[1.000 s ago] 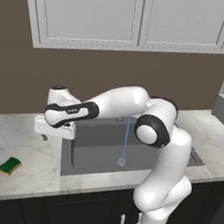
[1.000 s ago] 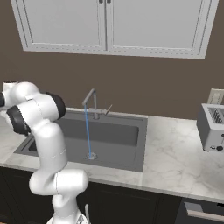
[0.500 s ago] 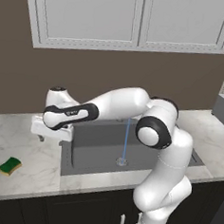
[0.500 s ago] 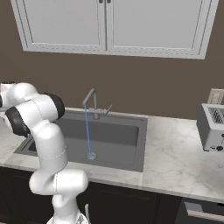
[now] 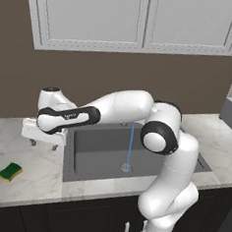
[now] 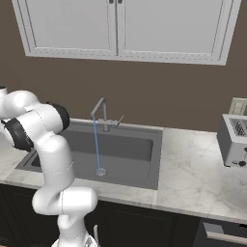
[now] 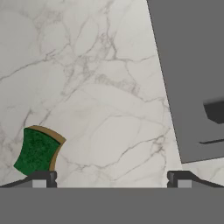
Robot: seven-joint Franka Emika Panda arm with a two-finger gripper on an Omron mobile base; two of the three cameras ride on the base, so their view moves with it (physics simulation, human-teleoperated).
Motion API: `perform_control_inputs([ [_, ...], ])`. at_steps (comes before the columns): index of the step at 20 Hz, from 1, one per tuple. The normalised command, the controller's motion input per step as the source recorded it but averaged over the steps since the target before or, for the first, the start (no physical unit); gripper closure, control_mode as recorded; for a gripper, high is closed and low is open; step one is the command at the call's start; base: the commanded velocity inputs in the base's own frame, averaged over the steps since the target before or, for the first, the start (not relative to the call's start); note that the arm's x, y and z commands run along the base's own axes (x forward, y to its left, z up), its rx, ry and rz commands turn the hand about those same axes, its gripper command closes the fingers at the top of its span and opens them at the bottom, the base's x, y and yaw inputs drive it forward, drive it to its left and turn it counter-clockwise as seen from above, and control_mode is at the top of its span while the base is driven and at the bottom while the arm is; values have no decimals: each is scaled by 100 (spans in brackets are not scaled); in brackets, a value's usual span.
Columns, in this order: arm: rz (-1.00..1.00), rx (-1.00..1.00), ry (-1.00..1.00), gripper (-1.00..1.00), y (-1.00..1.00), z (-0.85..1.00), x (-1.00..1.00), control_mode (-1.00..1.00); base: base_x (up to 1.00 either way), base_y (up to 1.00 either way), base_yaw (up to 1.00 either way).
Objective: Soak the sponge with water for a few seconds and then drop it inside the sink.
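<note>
The sponge (image 5: 10, 172), green on top with a yellow underside, lies flat on the marble counter at the front left, and the hand view has the sponge (image 7: 37, 151) at its lower left. My gripper (image 5: 44, 144) hangs over the counter just left of the sink (image 5: 96, 156), up and to the right of the sponge, well apart from it. Its fingers (image 7: 43, 178) stand wide apart with nothing between them, so it is open. A thin blue stream of water (image 5: 130, 145) falls from the faucet (image 6: 100, 113) to the drain (image 6: 100, 171).
A marble counter (image 5: 39, 176) runs on both sides of the dark basin. A toaster (image 6: 234, 140) stands at the right end. White wall cabinets (image 5: 135, 18) hang above. My arm reaches across the sink's left half.
The gripper has drifted slightly left and down over the counter toward the sponge side. Sponge and water stream are unchanged.
</note>
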Motion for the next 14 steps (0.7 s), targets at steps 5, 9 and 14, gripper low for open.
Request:
perform_control_inputs([
  [5,0,0,0,-100,47,0,-13,-100,0,0,0],
  [9,0,0,0,-100,44,0,-3,-100,0,0,0],
  [14,0,0,-2,-100,42,-2,-3,-100,0,0,0],
])
